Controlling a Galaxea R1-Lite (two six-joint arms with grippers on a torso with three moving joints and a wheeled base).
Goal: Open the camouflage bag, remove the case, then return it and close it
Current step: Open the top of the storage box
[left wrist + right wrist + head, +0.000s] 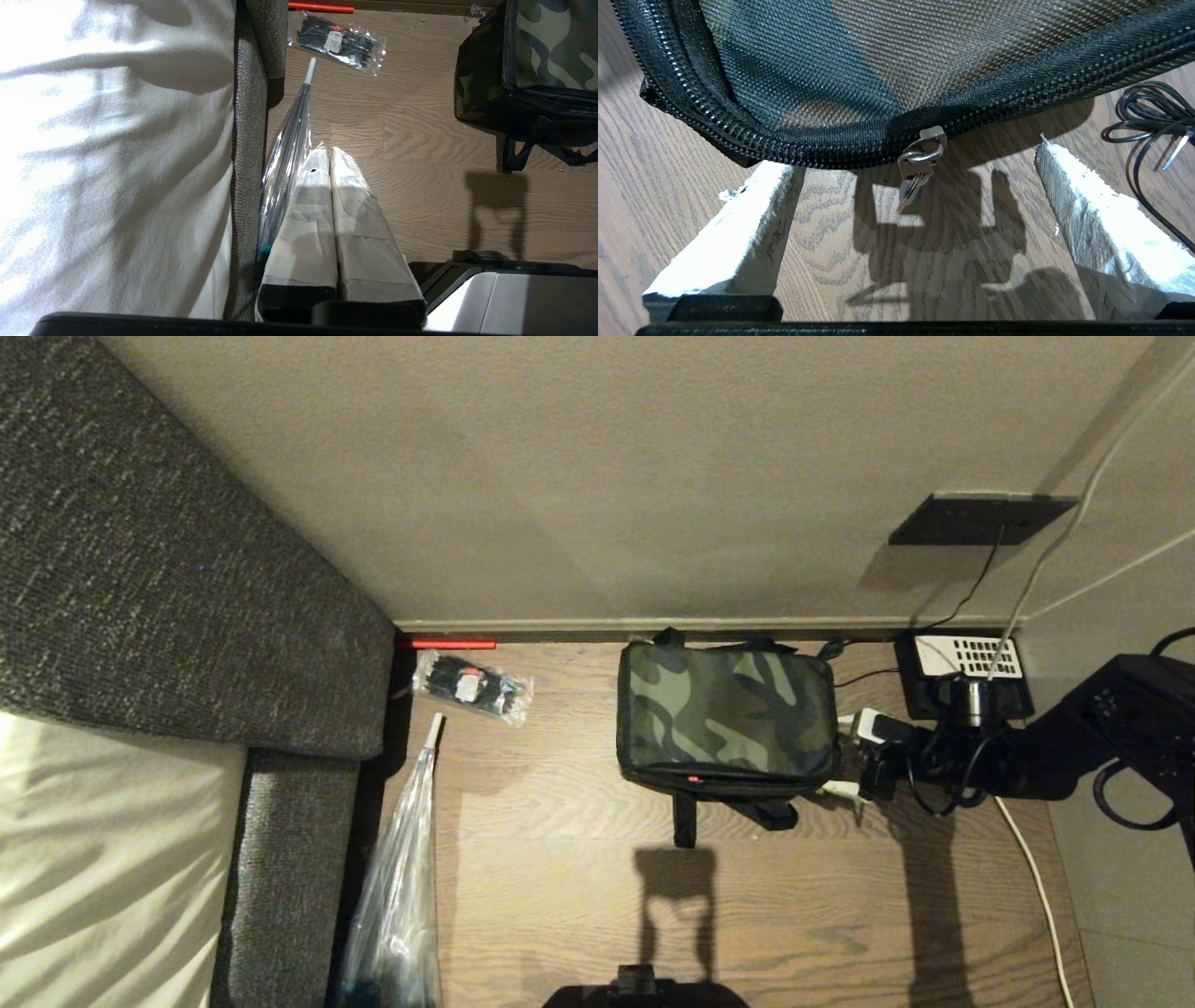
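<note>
Wide apart, your right claw (901, 224) frames the zip pull (920, 158) of the camouflage bag (726, 714), which is zipped shut on the floor (579, 877), so every step remains.

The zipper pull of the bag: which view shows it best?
The right wrist view: the metal zipper pull hangs from the bag's closed zipper, large and sharp, between the open right pincer's fingers. The head view shows the whole bag, but the pull cannot be made out. The left wrist view shows only a corner of the bag.
</note>
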